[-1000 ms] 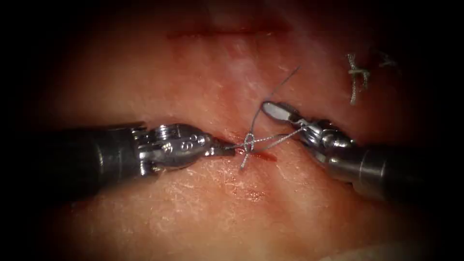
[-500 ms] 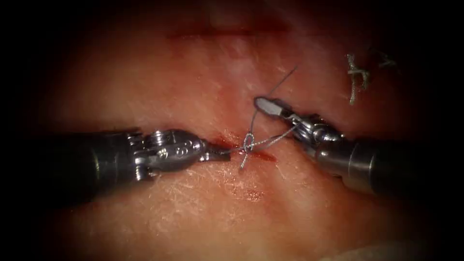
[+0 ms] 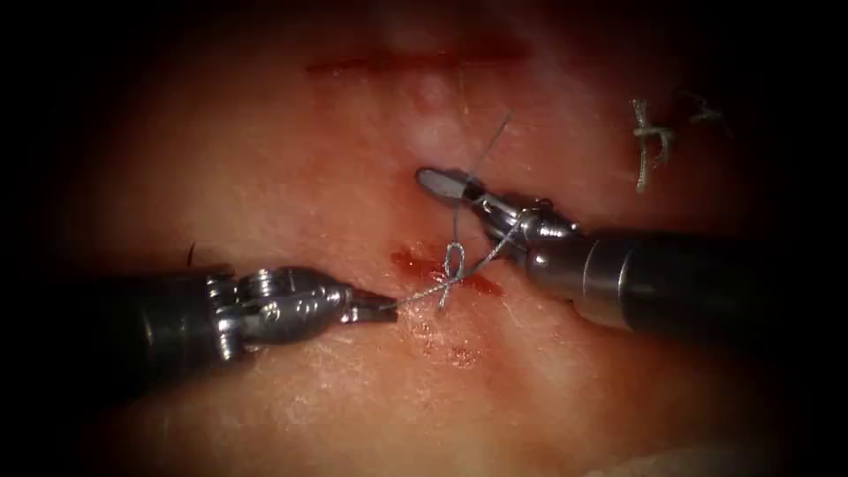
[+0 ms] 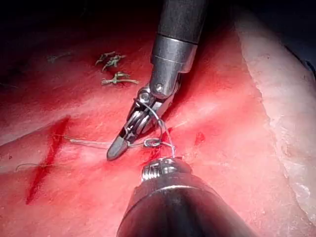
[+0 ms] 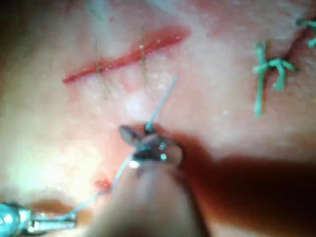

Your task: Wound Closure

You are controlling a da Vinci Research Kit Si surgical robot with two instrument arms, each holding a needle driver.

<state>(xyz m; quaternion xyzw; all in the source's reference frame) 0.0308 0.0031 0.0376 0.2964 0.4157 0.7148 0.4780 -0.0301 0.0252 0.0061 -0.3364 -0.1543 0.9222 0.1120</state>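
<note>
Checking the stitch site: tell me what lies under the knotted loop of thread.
Under the grey thread loop lies pink tissue with red fluid on it. The strip directly beneath the knot is covered by thread. Left tool grips one strand.

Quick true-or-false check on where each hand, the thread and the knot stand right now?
1. The left hand grips the thread. True.
2. The right hand holds a curved needle. False: it has thread looped around it.
3. A knot sits over the cut. True.
4. The left hand lies right of the knot in the endoscope view. False: it lies left.
5. Finished stitches lie to the right on the tissue. True.
</note>
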